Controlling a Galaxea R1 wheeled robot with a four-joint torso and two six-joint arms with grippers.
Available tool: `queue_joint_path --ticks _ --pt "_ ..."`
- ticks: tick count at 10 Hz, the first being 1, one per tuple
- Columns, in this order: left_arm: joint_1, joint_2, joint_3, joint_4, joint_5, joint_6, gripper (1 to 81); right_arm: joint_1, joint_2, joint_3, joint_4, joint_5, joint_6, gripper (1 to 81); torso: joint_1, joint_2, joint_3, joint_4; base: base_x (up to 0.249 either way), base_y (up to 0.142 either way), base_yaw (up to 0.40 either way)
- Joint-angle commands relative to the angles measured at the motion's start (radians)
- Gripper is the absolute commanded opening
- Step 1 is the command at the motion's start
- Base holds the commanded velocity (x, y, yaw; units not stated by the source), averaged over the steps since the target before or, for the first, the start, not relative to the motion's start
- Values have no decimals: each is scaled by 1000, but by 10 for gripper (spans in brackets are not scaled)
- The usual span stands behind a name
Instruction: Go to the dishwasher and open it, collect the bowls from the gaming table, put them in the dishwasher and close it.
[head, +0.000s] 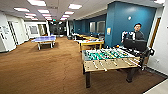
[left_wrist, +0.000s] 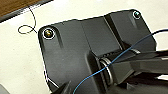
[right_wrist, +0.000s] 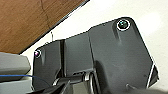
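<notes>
Ahead, a football table (head: 110, 58) with a green field stands on brown carpet (head: 45, 70); a person (head: 136, 33) stands behind it. Farther back along the blue wall (head: 132, 20), the gaming table (head: 91, 43) shows yellow sides and a pale top. A blue ping-pong table (head: 44, 39) stands well to the left. Neither gripper's state can be told.

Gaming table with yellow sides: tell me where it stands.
In the head view the gaming table stands mid-room, beyond the foosball table, before the blue wall.

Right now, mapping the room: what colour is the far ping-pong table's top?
Blue ping-pong table, best in head view.
</notes>
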Motion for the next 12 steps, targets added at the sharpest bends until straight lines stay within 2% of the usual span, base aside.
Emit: queue_joint_path --ticks 1,12 --pt "-59 -5 -2 5 48 -1 811 57 5 3 -9 -40 -4 811 0 0 0 0 0 0 0" --pt "-59 -5 -2 -9 46 -12 811 54 5 3 -10 -40 -2 811 0 0 0 0 0 0 0"
